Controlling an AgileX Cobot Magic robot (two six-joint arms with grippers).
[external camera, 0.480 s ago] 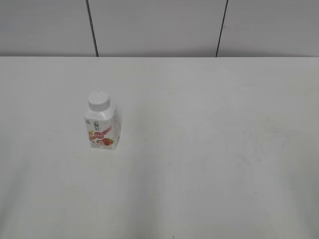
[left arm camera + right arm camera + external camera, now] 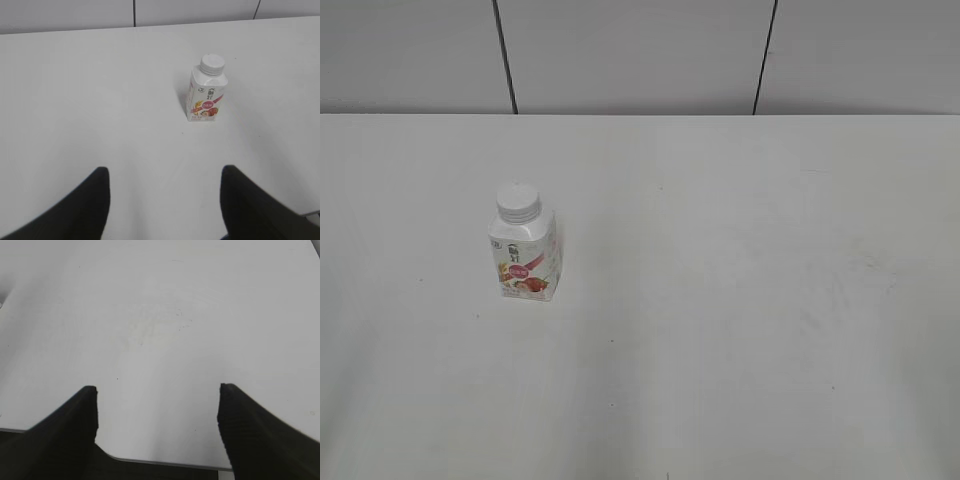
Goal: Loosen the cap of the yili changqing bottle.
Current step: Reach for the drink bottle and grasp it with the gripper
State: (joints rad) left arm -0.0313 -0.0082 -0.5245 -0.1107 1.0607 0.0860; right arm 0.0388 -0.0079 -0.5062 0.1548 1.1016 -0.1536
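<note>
The yili changqing bottle (image 2: 526,259) stands upright on the left part of the white table, white with pink-red fruit graphics. Its white ribbed cap (image 2: 518,202) sits on the neck. In the left wrist view the bottle (image 2: 206,95) and the cap (image 2: 212,64) are ahead and to the right of my left gripper (image 2: 164,175), which is open, empty and well short of the bottle. My right gripper (image 2: 157,390) is open and empty above the table's near edge; the bottle is out of its view. Neither gripper shows in the exterior view.
The white table (image 2: 740,300) runs back to a grey panelled wall (image 2: 640,50) with dark seams. Faint scuff marks lie on the table's right side (image 2: 150,330). The table's front edge (image 2: 165,462) shows in the right wrist view.
</note>
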